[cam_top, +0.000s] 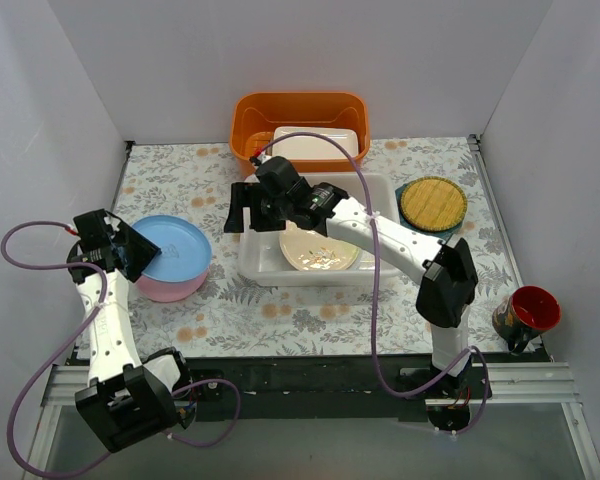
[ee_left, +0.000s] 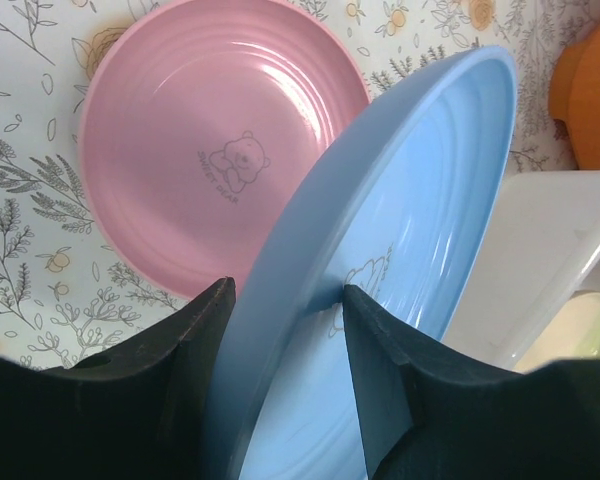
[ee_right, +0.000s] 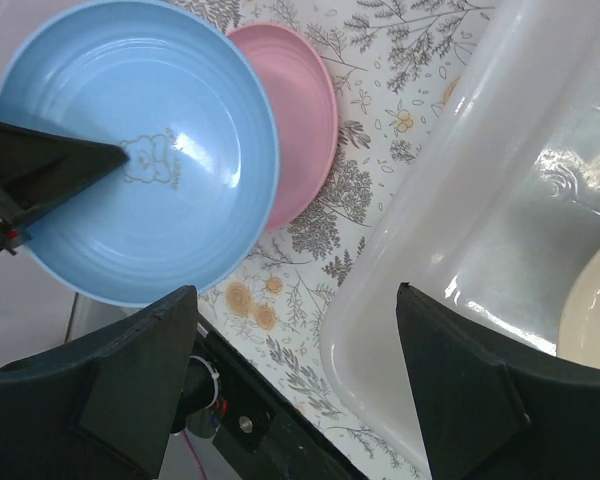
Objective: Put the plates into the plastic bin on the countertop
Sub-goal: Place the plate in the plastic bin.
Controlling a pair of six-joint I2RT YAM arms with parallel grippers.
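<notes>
Our left gripper [ee_left: 285, 290] clamps the rim of the tilted round light-blue plastic plate [ee_left: 410, 230]; we should lift it toward 3 o'clock, over the wall of the large white translucent plastic bin [cam_top: 260, 265] (right gripper [ee_right: 292, 295] hangs there, jaws apart).

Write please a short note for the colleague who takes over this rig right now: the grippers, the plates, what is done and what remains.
Left gripper: shut on the rim of the light blue plate, which is tilted over the pink plate.
Right gripper: open, holds nothing, over the left end of the plastic bin.
Done: the cream plate lies in the bin.
Left: put in the blue plate, then the pink one from the countertop.
</notes>
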